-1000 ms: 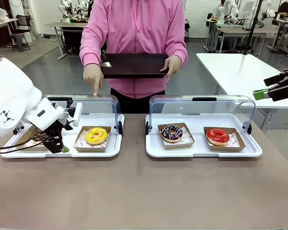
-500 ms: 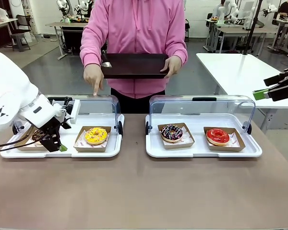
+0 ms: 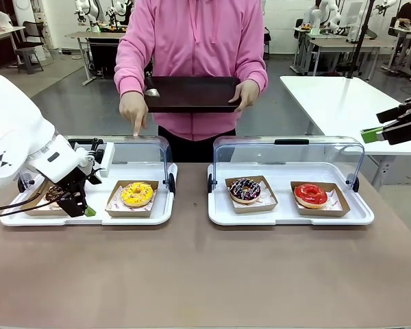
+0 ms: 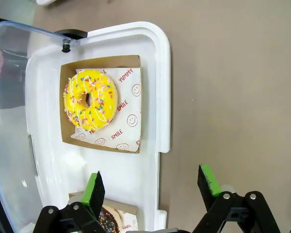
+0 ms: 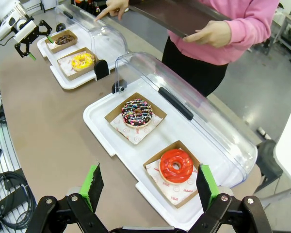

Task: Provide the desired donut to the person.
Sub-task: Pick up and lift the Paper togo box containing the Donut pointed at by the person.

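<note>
The person [image 3: 192, 41] in a pink hoodie stands at the far side, holding a dark tray [image 3: 192, 94] and pointing a finger [image 3: 135, 128] down at the left case's lid. A yellow sprinkled donut [image 3: 137, 194] [image 4: 90, 101] and a chocolate donut [image 3: 55, 194] [image 4: 111, 222] lie in that left case. The right case holds a dark sprinkled donut [image 3: 244, 190] [image 5: 137, 112] and a red donut [image 3: 310, 195] [image 5: 175, 165]. My left gripper [image 3: 79, 205] [image 4: 151, 183] hangs open over the left case's front edge, beside the chocolate donut, holding nothing. My right gripper [image 3: 380, 125] [image 5: 148, 184] is open and empty, high at the right.
Both white cases [image 3: 192, 212] [image 3: 288, 218] have clear lids [image 3: 288, 157] raised at the back. Each donut sits in a brown paper boat. Bare brown tabletop [image 3: 205, 274] spreads in front. A white table [image 3: 342, 103] stands at the right rear.
My left arm has drawn slightly left and back, its gripper staying over the left case's front edge. The person's hands and my right gripper have not moved.
</note>
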